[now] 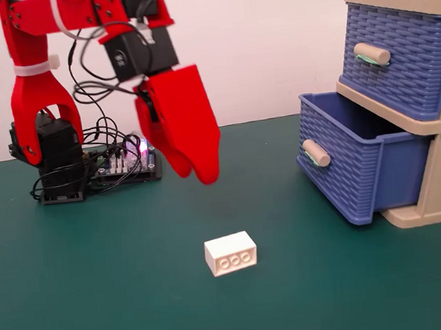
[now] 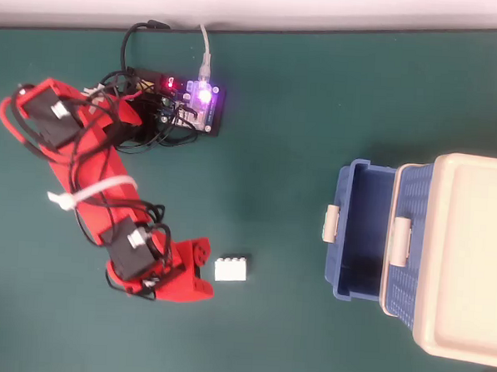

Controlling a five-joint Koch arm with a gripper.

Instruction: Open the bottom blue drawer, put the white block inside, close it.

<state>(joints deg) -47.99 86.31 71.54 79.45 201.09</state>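
The white block (image 1: 231,254) (image 2: 231,269) lies alone on the green mat, its hollow underside facing the fixed camera. My red gripper (image 1: 195,175) (image 2: 201,271) slants steeply down, well above the mat. In the overhead view it hangs just left of the block, and its jaws stand apart and open with nothing between them. The bottom blue drawer (image 1: 343,173) (image 2: 355,168) is pulled out of the beige cabinet (image 2: 470,256), its inside bare. Its beige handle (image 1: 316,153) (image 2: 331,223) faces the arm.
The upper blue drawer (image 1: 397,61) sits pushed in above the open one. A controller board (image 1: 124,162) (image 2: 194,104) with lit LEDs and loose cables lies at the back beside the arm's base (image 1: 50,157). Green mat separates the block from the drawer.
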